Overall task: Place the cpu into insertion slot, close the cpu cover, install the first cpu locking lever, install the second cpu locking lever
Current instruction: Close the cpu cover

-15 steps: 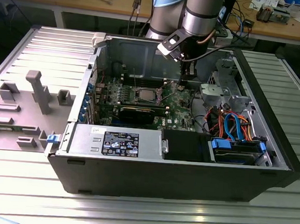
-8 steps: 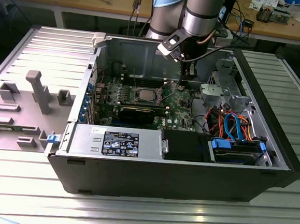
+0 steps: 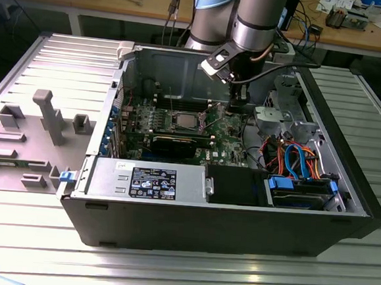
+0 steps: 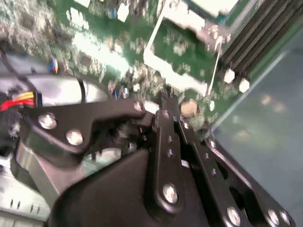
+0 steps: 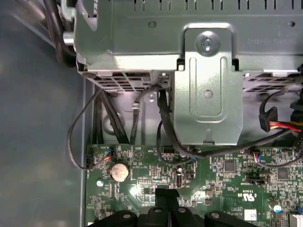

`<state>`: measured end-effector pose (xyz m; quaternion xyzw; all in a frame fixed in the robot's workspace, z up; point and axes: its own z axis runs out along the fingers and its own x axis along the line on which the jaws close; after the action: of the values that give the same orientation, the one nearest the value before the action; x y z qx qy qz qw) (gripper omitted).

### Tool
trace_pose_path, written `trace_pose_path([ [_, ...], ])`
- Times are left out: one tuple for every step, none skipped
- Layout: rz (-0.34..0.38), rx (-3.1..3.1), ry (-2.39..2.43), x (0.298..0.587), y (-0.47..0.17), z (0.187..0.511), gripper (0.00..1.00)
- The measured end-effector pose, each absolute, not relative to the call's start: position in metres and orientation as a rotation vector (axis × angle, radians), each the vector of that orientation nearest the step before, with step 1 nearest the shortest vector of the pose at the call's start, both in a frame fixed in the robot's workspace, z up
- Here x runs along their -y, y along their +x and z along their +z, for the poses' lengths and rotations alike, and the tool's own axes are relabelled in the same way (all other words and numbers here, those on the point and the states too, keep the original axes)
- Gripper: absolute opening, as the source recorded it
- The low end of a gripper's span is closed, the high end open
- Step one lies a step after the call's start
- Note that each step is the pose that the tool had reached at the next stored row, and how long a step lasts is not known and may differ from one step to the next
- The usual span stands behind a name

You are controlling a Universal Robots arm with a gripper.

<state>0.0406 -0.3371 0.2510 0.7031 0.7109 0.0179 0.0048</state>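
— CPU (image 3: 184, 119): already home?

— Looks so, judging from the exterior view: pale silvery square filling the insertion slot (image 3: 174, 120) in place of a dark centre. Nearest first, though. Gripper (image 5: 165, 194) down low over the green circuit board (image 5: 227, 189), just beside the coin cell battery (image 5: 119, 171), off to the exterior view's right of the socket.

— Jaws?

— Drawn together, no gap to speak of, nothing visibly pinched between the fingertips. Probably kept narrow for threading past the cables (image 5: 75, 137) and the drive cage (image 5: 208, 85).

— And beyond the fingertips?

— In the second wrist view, CPU cover (image 4: 150, 45): thin pale frame with green board visible through its window, so seemingly not yet folded down over the chip. Raised or flat, hard to tell. Past that, memory slots (image 4: 255, 28).

— Why the computer case (image 3: 170, 68) on its side?

— Open face upward, presumably for straight top-down reach at the board.
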Motion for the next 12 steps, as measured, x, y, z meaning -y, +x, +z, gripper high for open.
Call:
trace_pose_path([
  [0.056,-2.227,2.202,0.3372,0.0371,0.251,0.11],
  [0.057,-2.227,2.202,0.3372,0.0357,0.2509,0.11],
  [0.057,-2.227,2.203,0.3372,0.0352,0.2509,0.11],
  [0.057,-2.227,2.202,0.3371,0.0352,0.2509,0.11],
  [0.057,-2.227,2.203,0.3371,0.0352,0.2509,0.11],
  [0.057,-2.227,2.203,0.3371,0.0349,0.2509,0.11],
  [0.057,-2.227,2.203,0.3371,0.0341,0.2509,0.11],
  [0.057,-2.227,2.203,0.3371,0.0339,0.2509,0.11],
  [0.057,-2.227,2.203,0.3371,0.0338,0.2509,0.11],
  [0.057,-2.227,2.203,0.3371,0.0336,0.2509,0.11],
  [0.057,-2.227,2.203,0.3371,0.0333,0.2509,0.11],
  [0.057,-2.227,2.203,0.3371,0.0332,0.2509,0.11],
])
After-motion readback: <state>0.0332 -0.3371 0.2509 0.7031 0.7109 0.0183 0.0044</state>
